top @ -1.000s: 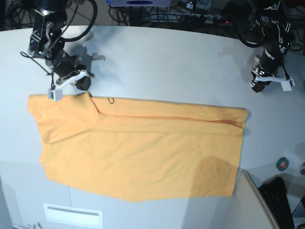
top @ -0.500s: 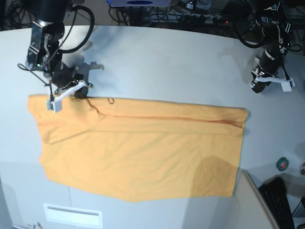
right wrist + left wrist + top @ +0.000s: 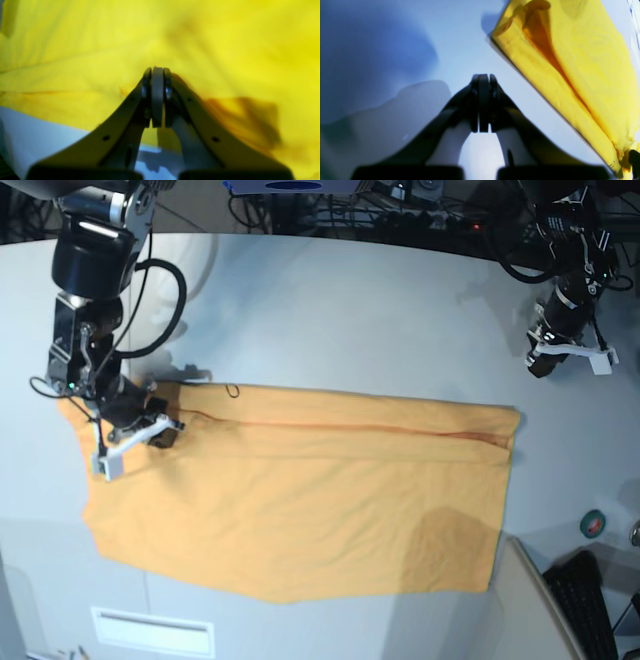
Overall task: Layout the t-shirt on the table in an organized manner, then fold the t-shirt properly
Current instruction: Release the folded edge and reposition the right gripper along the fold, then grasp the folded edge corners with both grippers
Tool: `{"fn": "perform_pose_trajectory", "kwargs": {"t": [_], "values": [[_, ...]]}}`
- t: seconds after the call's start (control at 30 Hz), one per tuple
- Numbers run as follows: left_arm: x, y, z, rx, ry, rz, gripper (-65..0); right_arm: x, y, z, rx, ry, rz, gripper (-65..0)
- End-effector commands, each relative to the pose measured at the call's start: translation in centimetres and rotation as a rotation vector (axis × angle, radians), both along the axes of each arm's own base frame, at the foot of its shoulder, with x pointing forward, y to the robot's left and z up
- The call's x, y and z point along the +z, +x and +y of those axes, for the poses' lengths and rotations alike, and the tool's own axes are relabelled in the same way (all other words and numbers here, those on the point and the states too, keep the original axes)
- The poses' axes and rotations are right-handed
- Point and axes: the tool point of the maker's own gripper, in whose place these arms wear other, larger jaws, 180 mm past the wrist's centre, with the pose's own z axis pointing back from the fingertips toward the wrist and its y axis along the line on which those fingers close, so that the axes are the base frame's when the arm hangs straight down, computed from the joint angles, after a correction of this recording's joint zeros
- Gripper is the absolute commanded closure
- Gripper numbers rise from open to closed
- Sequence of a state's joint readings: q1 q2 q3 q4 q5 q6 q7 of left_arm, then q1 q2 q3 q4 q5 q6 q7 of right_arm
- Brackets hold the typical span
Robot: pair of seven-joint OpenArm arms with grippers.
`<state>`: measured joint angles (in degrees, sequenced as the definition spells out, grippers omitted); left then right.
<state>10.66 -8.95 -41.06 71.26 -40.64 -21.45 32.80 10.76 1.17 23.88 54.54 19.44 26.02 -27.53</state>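
Right gripper [image 3: 157, 100] has jaws pressed fully together, nothing visibly pinched between them; it sits low over the t-shirt [image 3: 300, 500] near the cloth's left end in base view, w/ orange fabric filling nearly all of the right wrist view. Can't tell whether the tips actually touch the cloth, the fabric there is blurred. Left gripper [image 3: 483, 105] also has jaws closed tight, holding nothing, over bare table [image 3: 380, 320] just beside the shirt's right end, near the table's right edge in base view. T-shirt lies flat across the middle of the table, folded lengthwise w/ a long crease running along its upper part; a thin dark trim loop shows near the upper left. In base view the right arm covers the shirt's upper-left corner, so the sleeve there is hard to make out. Left wrist view shows a corner of the cloth, running off frame at right. Bottom-right corner of the shirt lies against a grey panel [image 3: 530, 610]. A small inset slot plate [image 3: 152, 630] sits near the table's front edge, just below the shirt.
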Motion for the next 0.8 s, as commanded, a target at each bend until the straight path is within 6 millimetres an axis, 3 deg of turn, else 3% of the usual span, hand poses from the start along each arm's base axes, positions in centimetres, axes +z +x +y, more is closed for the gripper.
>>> {"fn": "perform_pose_trajectory", "kwargs": {"t": [0.0, 0.17, 0.33, 0.4, 0.53, 0.6, 0.7, 0.77], "values": [[1.4, 0.8, 0.8, -0.002, 0.023, -0.043, 0.0, 2.3, 2.5, -1.4, -0.017, -0.012, -0.08, 0.0], [1.4, 0.9, 0.8, -0.002, 0.024, -0.044, 0.0, 6.1, 4.7, -3.4, -0.017, -0.076, -0.174, 0.0], [1.2, 0.7, 0.8, -0.003, 0.031, -0.033, 0.0, 9.8, 2.5, -5.3, -0.017, -0.196, -0.219, 0.0], [1.0, 0.8, 0.9, -0.019, 0.06, -0.013, 0.0, 10.6, 0.7, -5.4, -0.011, -0.23, -0.237, 0.0], [0.7, 2.3, 0.6, -0.023, 0.058, -0.013, -40.3, 10.2, -2.6, -5.0, 0.002, -0.259, -0.219, 0.0], [0.1, 3.3, 0.3, -0.013, 0.025, -0.014, -54.6, 9.4, -4.3, -5.3, -0.012, -0.258, -0.193, -17.0], [-0.9, 4.5, 0.0, 0.005, -0.024, -0.009, -55.9, 8.6, -6.3, -6.9, -0.128, -0.189, -0.172, -38.4], [-1.4, 5.4, -0.3, 0.009, -0.048, -0.005, -53.5, 8.6, -7.5, -8.6, -0.224, -0.138, -0.175, -39.6]]}}
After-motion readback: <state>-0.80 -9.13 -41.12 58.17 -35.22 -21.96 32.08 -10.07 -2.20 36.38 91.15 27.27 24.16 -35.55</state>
